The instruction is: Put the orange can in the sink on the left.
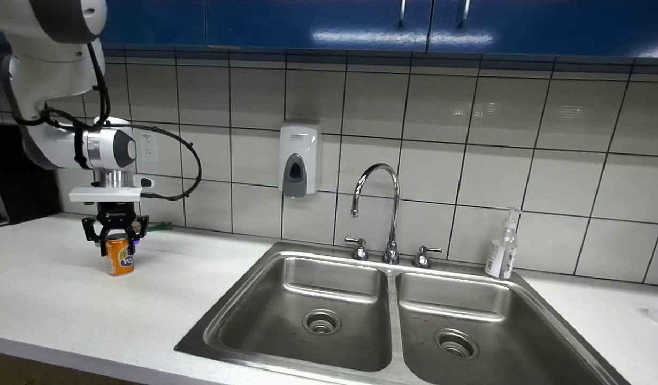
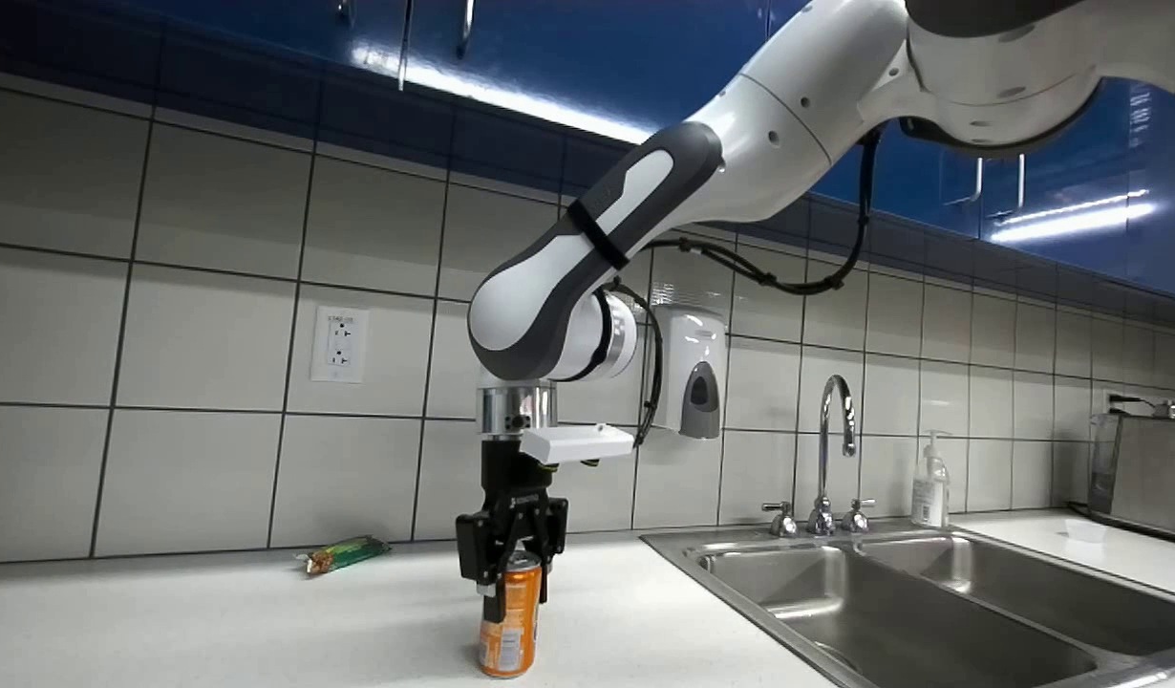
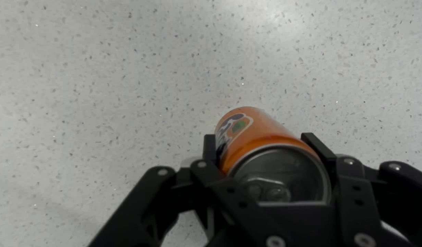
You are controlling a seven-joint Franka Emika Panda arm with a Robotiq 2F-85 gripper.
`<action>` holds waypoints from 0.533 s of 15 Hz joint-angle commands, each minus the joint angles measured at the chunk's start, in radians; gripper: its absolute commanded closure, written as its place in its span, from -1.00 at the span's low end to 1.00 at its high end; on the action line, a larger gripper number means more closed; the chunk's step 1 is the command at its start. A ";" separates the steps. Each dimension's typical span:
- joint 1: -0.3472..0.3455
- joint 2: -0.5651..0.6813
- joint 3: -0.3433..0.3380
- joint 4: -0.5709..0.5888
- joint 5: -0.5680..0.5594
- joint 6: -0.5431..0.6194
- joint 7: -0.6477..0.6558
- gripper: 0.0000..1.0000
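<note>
The orange can point(image 1: 119, 263) stands upright on the white counter, to the left of the sink; it also shows in an exterior view point(image 2: 508, 648). My gripper point(image 1: 117, 250) points straight down over it, also seen in an exterior view point(image 2: 519, 602). In the wrist view, the gripper's fingers point(image 3: 260, 145) lie against both sides of the can point(image 3: 254, 127) near its top. Part of the lid is hidden by the gripper. The double sink's left basin point(image 1: 265, 331) is bare metal with a drain; it also shows in an exterior view point(image 2: 931, 621). The right basin point(image 1: 500, 342) lies beside it.
A green packet point(image 2: 347, 554) lies on the counter by the wall, behind the can. A tall curved faucet point(image 1: 395, 214) with two handles rises behind the sink. A pump bottle point(image 1: 502, 251) stands at the sink's back right. A soap dispenser point(image 1: 299, 155) hangs on the wall.
</note>
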 commanded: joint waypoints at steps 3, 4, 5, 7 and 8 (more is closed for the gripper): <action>0.012 0.003 -0.011 0.036 -0.006 -0.046 -0.008 0.24; 0.013 -0.007 -0.011 0.030 -0.008 -0.042 -0.007 0.24; 0.013 -0.015 -0.011 0.024 -0.009 -0.040 -0.005 0.24; 0.015 -0.037 -0.011 0.008 -0.012 -0.029 0.000 0.24; 0.017 -0.049 -0.011 -0.004 -0.015 -0.021 0.003 0.24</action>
